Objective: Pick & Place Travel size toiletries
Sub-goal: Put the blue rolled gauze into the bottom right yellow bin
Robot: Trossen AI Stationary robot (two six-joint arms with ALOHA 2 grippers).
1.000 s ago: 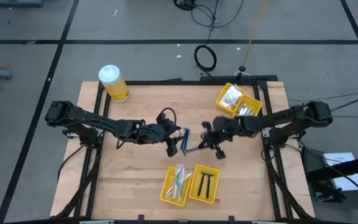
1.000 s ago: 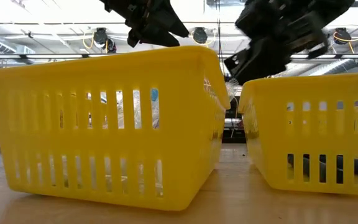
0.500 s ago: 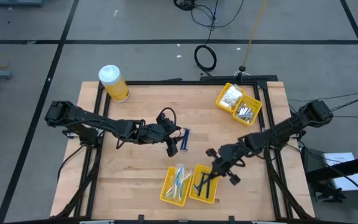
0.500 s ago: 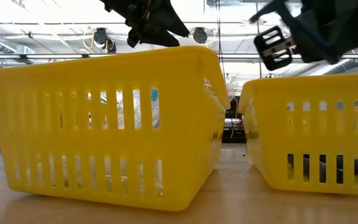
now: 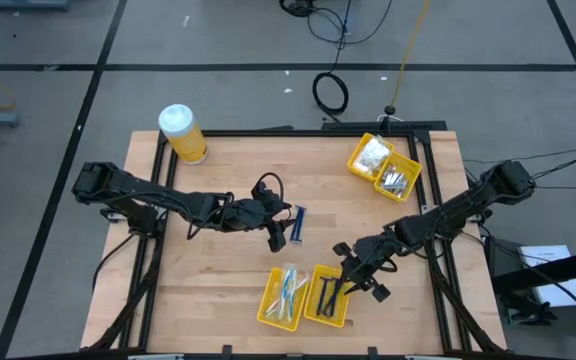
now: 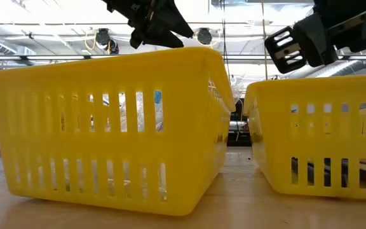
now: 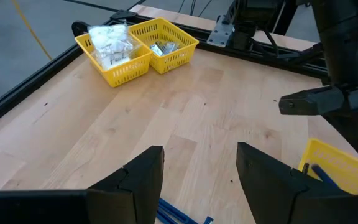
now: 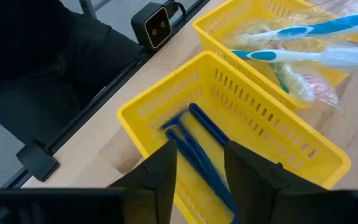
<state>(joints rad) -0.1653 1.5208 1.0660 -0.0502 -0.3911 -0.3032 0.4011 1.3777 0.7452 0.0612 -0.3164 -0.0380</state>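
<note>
Two yellow bins stand side by side near the table's front edge. One holds toothbrushes [image 8: 303, 43], the other dark blue razors [image 8: 194, 134]. My right gripper [image 8: 201, 177] hovers open just above the razor bin; the razors in it show between its fingers. At the table's middle my left gripper [image 7: 201, 180] is open with nothing between its fingers, and a blue razor [image 5: 298, 222] lies flat on the wood just in front of it. Two more yellow bins [image 5: 383, 165] at the far right hold white packets and silvery pieces.
A big yellow jar with a white lid [image 5: 181, 133] stands at the table's far left corner. Bare wood lies between the two pairs of bins and along the table's left side. In the low view, the near bins' walls [image 6: 107, 127] fill the foreground.
My right gripper has swung from the table's middle toward the near edge, carrying a dark razor, and has stopped over the near razor bin. My left gripper has kept still.
</note>
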